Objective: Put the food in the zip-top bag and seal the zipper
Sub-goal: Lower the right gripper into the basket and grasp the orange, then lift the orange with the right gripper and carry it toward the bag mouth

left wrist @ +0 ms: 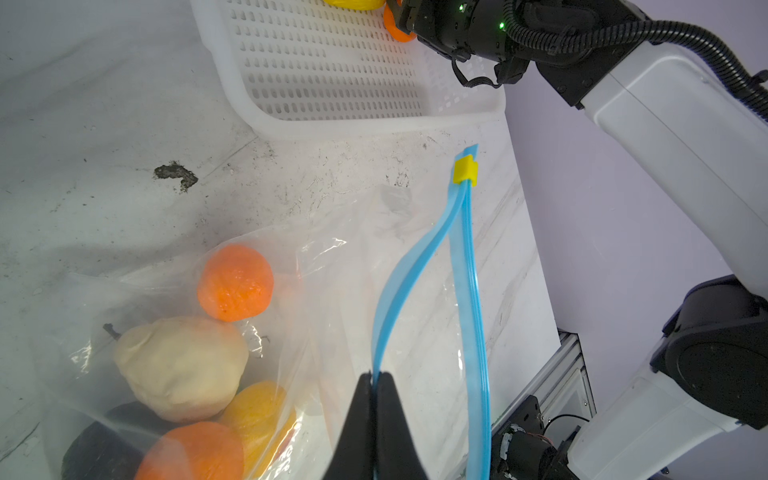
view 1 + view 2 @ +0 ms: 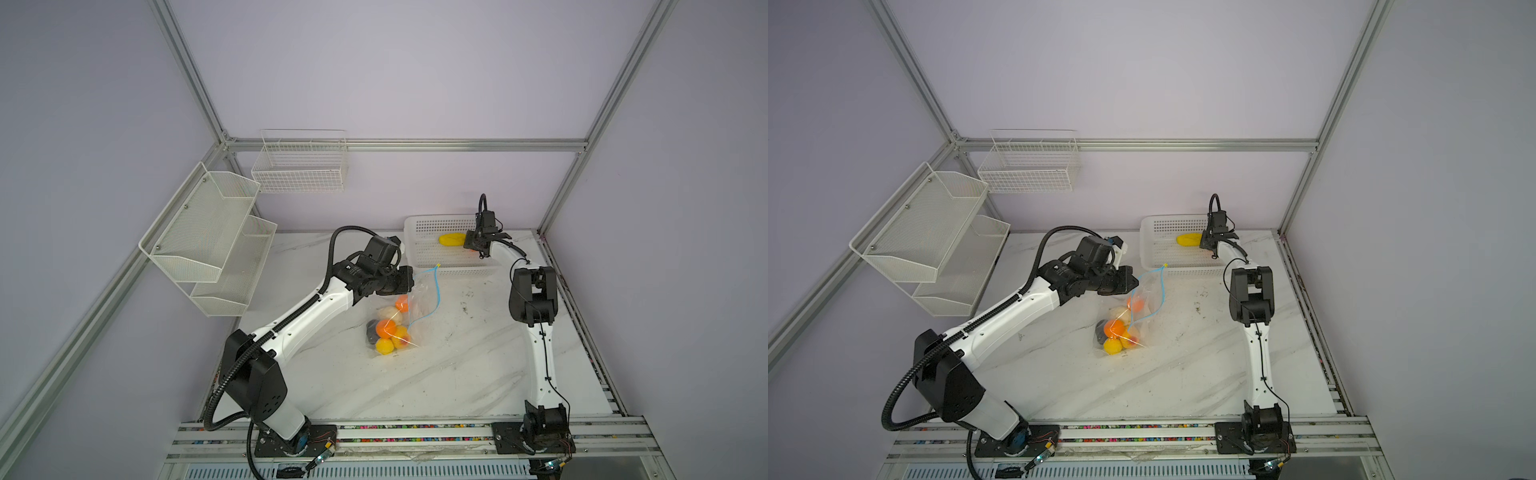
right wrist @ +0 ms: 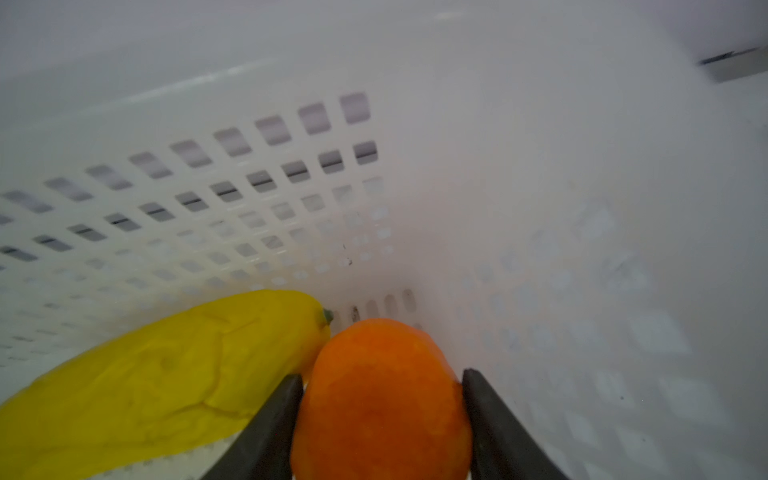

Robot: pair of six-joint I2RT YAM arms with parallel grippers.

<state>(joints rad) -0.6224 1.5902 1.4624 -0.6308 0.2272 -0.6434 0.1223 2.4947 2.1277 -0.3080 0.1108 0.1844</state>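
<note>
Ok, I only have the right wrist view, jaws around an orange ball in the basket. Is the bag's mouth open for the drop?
Observer: Yes. The left gripper pinches one lip of the zipper, and that lip bows away from the other.
Operator: Where is the slider?
Observer: The yellow slider sits at the zipper's end nearest the basket.
Operator: What's bagged already?
Observer: The zip-top bag holds a cream bulb, yellow fruit, a dark lump and two orange pieces; your orange ball would make a third.
</note>
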